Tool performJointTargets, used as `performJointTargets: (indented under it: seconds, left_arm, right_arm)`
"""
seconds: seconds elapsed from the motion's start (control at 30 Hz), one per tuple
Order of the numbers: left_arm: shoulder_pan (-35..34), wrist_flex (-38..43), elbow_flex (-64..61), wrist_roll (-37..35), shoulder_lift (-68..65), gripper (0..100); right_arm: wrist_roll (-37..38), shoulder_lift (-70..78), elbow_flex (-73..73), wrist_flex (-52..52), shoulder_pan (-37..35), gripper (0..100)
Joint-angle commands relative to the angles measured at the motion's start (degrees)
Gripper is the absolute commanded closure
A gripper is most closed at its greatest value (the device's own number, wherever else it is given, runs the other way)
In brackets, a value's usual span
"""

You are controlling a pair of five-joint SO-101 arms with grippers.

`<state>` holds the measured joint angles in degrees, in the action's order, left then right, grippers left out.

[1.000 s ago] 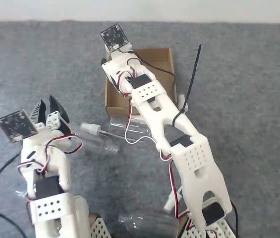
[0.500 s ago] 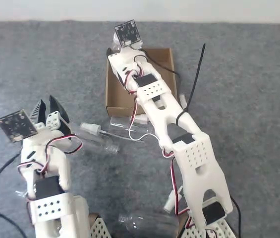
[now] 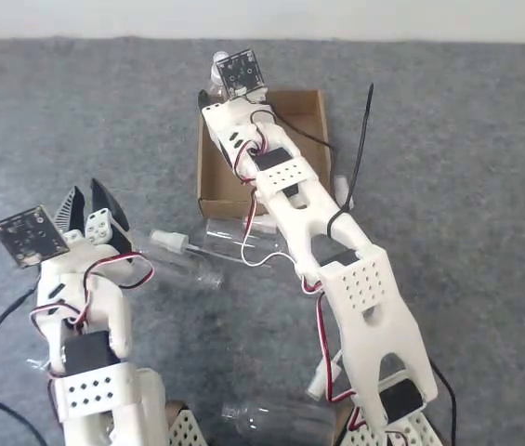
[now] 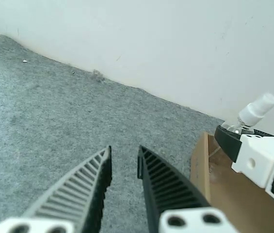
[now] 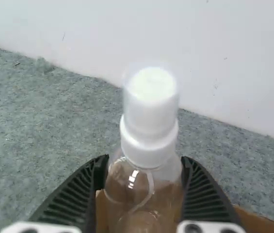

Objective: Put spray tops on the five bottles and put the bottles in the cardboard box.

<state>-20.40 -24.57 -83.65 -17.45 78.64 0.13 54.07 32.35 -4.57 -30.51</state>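
Note:
My right gripper (image 5: 143, 169) is shut on a clear bottle (image 5: 149, 128) fitted with a white spray top, and holds it upright. In the high view that bottle (image 3: 217, 72) stands up at the far left corner of the cardboard box (image 3: 205, 177), under my right gripper (image 3: 228, 91). In the left wrist view the same bottle (image 4: 254, 110) rises over the box's edge (image 4: 201, 165). My left gripper (image 3: 91, 201) (image 4: 124, 162) stands open over the carpet at the left, nothing between its fingers. A loose spray top and two clear bottles (image 3: 241, 236) lie between the arms.
Another clear bottle (image 3: 271, 418) lies at the near edge between the arm bases. White spray tops lie right of the box (image 3: 341, 190) and beside the right arm's base (image 3: 322, 376). A black cable (image 3: 362, 139) loops up off the right arm. Grey carpet covers the floor.
The right arm has swung slightly right and farther out, bringing the held bottle to the box's far left corner. The left arm has stayed put.

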Motion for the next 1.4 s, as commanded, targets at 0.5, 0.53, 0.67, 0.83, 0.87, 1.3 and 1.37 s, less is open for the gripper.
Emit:
performJointTargets:
  seconds: [0.5, 0.53, 0.67, 0.83, 0.87, 1.3, 1.37]
  left_arm:
    - [-0.18, 1.41, 0.57, -0.35, 0.97, 92]
    - [-0.26, 1.41, 0.57, -0.35, 0.97, 92]
    - [-0.26, 1.41, 0.57, -0.35, 0.97, 92]
    - [-0.26, 1.41, 0.57, -0.35, 0.97, 92]
    - [-0.26, 1.41, 0.57, -0.26, 0.97, 92]
    - [-0.26, 1.41, 0.57, -0.26, 0.97, 92]
    - [-0.26, 1.49, 0.57, -0.26, 0.97, 92]
  right_arm:
    - [-0.18, -3.3, 0.79, -6.55, -0.04, 76.7]
    - [-0.35, -3.3, 0.7, -6.64, -0.04, 75.4]
    - [-0.44, -3.82, 0.7, -8.22, -0.22, 72.9]
    - [-0.44, -3.91, 0.97, -10.07, -0.22, 70.8]
    - [-0.44, -4.0, 0.97, -10.15, -0.22, 70.8]
    - [-0.53, -10.33, 0.0, -20.35, 0.04, 70.7]
    - [-0.53, -10.33, 0.0, -21.58, 0.04, 70.7]
